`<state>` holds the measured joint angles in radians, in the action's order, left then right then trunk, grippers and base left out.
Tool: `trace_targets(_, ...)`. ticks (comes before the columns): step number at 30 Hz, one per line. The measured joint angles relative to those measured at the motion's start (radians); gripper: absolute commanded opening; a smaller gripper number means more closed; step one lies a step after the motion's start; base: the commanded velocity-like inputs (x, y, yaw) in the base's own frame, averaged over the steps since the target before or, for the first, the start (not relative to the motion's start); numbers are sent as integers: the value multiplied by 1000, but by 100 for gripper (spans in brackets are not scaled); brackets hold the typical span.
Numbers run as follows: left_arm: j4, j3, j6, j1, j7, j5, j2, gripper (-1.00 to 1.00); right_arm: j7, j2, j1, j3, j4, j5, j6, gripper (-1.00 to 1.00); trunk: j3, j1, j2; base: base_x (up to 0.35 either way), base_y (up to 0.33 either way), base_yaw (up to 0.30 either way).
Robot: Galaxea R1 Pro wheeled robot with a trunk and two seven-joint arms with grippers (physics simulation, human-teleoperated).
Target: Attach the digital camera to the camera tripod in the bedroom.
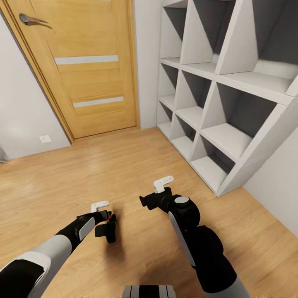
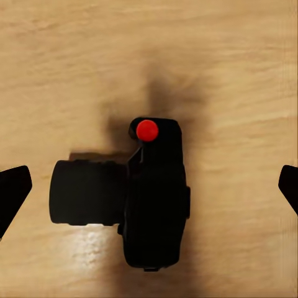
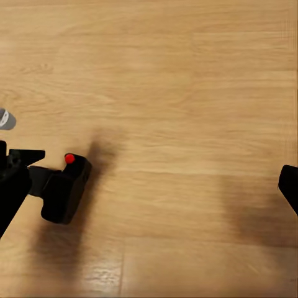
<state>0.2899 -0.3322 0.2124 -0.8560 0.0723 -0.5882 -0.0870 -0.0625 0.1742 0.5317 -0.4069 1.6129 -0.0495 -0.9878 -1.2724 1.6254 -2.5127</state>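
Light wood floor spreads under us, running up to a closed wooden door with two pale strips and a dark handle, and we take that door as our landmark. To the door's right, against the white wall, stands a white shelf unit with slanted dividers. A small white wall socket sits low on the wall just left of the door. Well in front of the door, our left tool is open over the digital camera, small, black and boxy, with its red button plain in the left wrist view; there the camera sits unheld between the two dark fingertips with the floor behind it, and its shadow falls on the boards. We judge the left tool not clamped on the camera, as its fingertips stand clear on both sides. Our right tool hovers over the floor farther from the door's left edge, toward the shelf unit's side, and in the right wrist view its fingertips stand wide apart with bare floor between them. From that same view we see the camera off to one side.
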Motion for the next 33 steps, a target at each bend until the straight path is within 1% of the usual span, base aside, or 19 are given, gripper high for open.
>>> trace_targets(15, 1, 0, -7, -1, 0, 0, 5, 100, 0, 0, -1, 0, 0, 0, 0, 100, -58, 7, -4, 0, 0, 0)
trace_targets(20, 6, -2, -96, 5, 6, -1, 6, 100, 0, 0, -1, 0, 0, 0, 0, 100, -77, 9, -5, 0, 0, 0)
trace_targets(23, 8, -1, -130, 6, 4, -2, 4, 100, 1, 0, -1, -1, 0, 0, 0, 100, -89, 10, -5, 0, 0, 0)
trace_targets(28, 9, -2, -158, 7, 2, -2, 3, 100, 1, 0, -1, -3, 0, 0, 1, 100, -108, 13, -7, 0, 0, 0)
trace_targets(33, 9, -4, -168, 8, 5, -2, 5, 100, 1, 0, -2, -5, 0, 0, 1, 100, -128, 15, -8, 0, 0, 0)
